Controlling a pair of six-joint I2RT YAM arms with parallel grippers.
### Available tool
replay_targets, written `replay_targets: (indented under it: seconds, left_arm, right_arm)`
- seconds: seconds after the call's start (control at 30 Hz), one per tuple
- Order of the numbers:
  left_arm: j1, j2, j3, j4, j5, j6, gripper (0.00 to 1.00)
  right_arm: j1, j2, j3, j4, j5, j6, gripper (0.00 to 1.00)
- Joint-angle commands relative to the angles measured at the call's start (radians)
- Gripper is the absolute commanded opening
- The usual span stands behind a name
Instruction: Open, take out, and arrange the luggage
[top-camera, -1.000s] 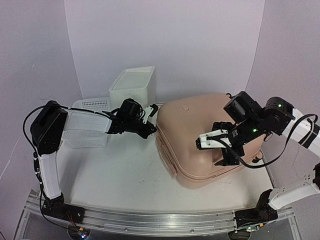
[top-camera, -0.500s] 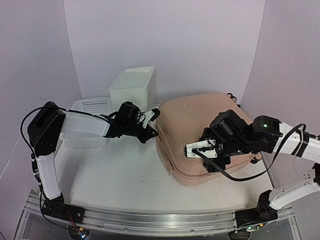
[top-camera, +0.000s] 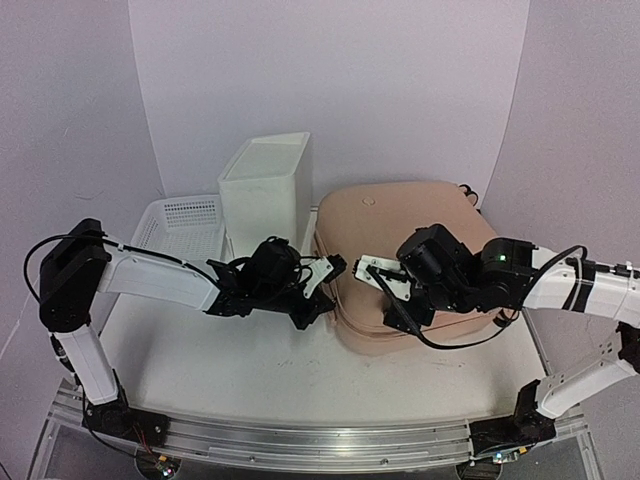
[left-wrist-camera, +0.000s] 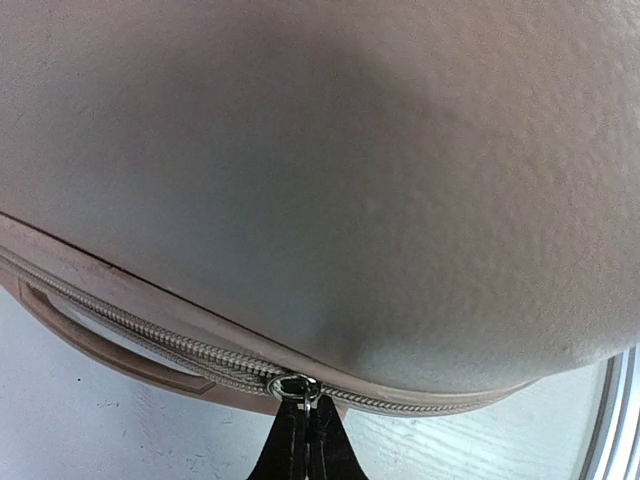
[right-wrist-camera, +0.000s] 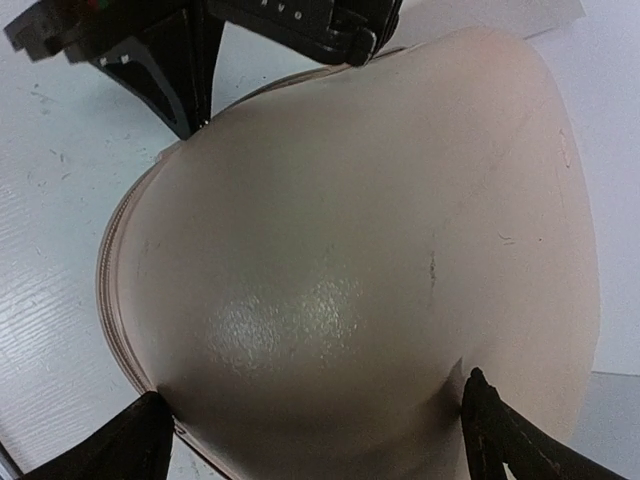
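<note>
The peach-pink luggage (top-camera: 410, 225) lies flat on the right half of the table with its lid down. My left gripper (top-camera: 318, 298) is at its front-left corner. In the left wrist view, that gripper (left-wrist-camera: 305, 420) is shut on the metal zipper pull (left-wrist-camera: 293, 389), under the zipper seam (left-wrist-camera: 150, 330) and the shell (left-wrist-camera: 350, 170). My right gripper (top-camera: 385, 295) is over the lid near that same corner. In the right wrist view, it (right-wrist-camera: 315, 440) is open, with its fingertips (right-wrist-camera: 495, 435) spread wide against the domed shell (right-wrist-camera: 350, 250).
A white plastic drawer box (top-camera: 265, 185) stands behind the left arm, with a white mesh basket (top-camera: 180, 215) to its left. A side handle (left-wrist-camera: 100, 340) runs below the zipper. The table's metal edge (left-wrist-camera: 615, 420) is close by. Walls enclose the back and sides.
My left gripper has moved along the suitcase's left side towards the near edge, still holding the zipper pull. My right gripper moved left across the lid. The suitcase turned slightly.
</note>
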Motion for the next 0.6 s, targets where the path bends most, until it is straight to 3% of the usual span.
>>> replay_targets:
  seconds: [0.0,0.27,0.43,0.5,0.57]
  left_arm:
    - [-0.126,0.052,0.132,0.135,0.069,-0.097,0.00]
    - [-0.141,-0.075,-0.050,0.260,0.273,0.007,0.00]
    - [-0.142,-0.112,-0.123,0.261,0.420,0.045,0.00]
    - [-0.165,-0.080,-0.087,0.261,0.411,-0.010,0.00]
    - [-0.217,-0.026,-0.029,0.261,0.308,-0.027,0.00]
  right_arm:
    - [-0.068,0.124,0.026,0.071,0.165,0.313,0.98]
    - [-0.136,0.187,0.054,0.072,0.061,0.387,0.98]
    - [-0.221,0.129,0.025,0.053,-0.077,0.274,0.98]
    - [-0.236,0.148,0.068,0.015,-0.088,0.280,0.98]
    - [-0.237,0.179,0.110,-0.005,-0.138,0.301,0.98]
